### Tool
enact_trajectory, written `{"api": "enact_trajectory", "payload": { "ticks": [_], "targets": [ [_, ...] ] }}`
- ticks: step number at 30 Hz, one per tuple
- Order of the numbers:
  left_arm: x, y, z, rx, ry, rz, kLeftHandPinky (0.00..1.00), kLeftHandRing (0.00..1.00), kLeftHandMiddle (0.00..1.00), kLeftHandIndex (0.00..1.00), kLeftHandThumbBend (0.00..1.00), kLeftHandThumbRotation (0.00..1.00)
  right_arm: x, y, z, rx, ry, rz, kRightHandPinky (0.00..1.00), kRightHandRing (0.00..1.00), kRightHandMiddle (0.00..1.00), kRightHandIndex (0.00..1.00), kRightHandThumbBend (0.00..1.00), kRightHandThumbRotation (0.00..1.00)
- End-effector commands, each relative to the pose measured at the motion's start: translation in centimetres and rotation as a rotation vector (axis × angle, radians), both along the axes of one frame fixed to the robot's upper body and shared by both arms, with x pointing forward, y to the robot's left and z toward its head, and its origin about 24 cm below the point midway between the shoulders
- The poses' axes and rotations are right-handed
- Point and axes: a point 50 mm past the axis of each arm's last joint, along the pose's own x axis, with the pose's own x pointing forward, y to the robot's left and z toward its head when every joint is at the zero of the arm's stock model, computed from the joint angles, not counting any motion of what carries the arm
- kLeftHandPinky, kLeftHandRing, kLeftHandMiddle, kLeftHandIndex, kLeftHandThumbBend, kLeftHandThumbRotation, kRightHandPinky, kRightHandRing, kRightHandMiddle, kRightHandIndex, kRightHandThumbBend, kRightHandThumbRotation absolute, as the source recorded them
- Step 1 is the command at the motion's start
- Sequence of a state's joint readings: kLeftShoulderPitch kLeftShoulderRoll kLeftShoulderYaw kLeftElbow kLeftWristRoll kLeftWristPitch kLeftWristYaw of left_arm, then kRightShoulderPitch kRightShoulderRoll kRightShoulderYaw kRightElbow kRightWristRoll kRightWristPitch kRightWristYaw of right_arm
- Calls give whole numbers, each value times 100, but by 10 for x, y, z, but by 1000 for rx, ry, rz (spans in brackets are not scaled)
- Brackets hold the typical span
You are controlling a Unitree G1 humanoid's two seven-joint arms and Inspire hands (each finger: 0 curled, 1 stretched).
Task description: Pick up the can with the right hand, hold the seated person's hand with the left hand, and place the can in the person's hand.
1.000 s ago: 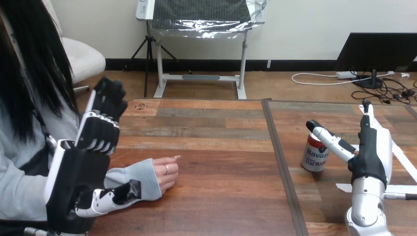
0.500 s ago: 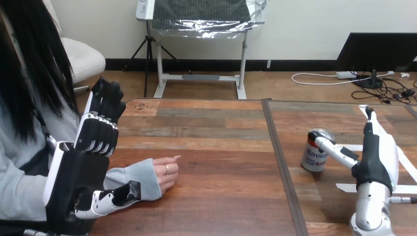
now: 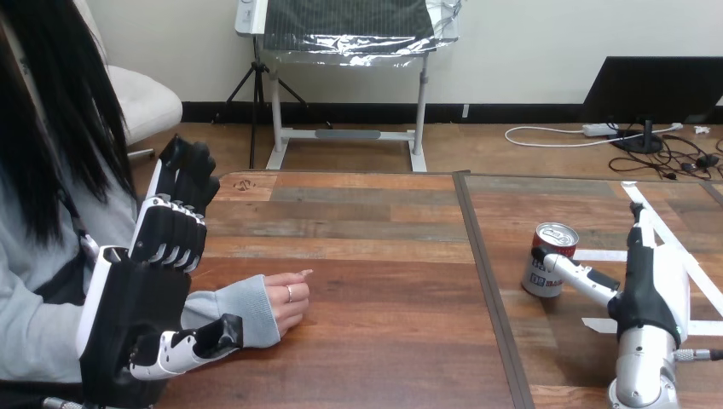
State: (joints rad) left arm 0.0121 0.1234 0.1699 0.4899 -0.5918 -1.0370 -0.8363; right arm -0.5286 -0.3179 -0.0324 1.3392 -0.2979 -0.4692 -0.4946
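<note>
While the wooden table (image 3: pixel 375 256) lies broad across the view, the task's things sit at its two ends. At the near left the left hand (image 3: pixel 136 298) stands raised with its palm turned toward the centre, its fingers loosely extended and holding nothing. The person's hand (image 3: pixel 286 305) rests loosely curled on the wood just to the right of it and apart from it. At the far right the right hand (image 3: pixel 652 281) stands edge-on, fingers straight and upward. Its thumb (image 3: pixel 581 275) reaches left, and the thumb's tip is on the can's side. The can (image 3: pixel 539 277) stands upright on the table, its long axis vertical, just left of the right hand's palm. It is well apart from the person's hand. In my judgement the fingers need only curl leftward round the can to take it, and the right hand is much the nearer one.
</note>
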Motion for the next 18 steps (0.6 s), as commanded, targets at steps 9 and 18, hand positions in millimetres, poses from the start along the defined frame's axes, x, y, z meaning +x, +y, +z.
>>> {"api": "enact_trajectory", "payload": {
  "ticks": [9,18],
  "targets": [
    [6,-5,14,-2,-89,-12,100,100,100,100,100,46,14,-1,15,-90,-15,31,91,99,100,99,100,44],
    [4,-5,13,9,-88,-14,100,100,100,100,100,48,15,-2,14,-103,25,35,91,99,99,99,100,41]
  ]
}}
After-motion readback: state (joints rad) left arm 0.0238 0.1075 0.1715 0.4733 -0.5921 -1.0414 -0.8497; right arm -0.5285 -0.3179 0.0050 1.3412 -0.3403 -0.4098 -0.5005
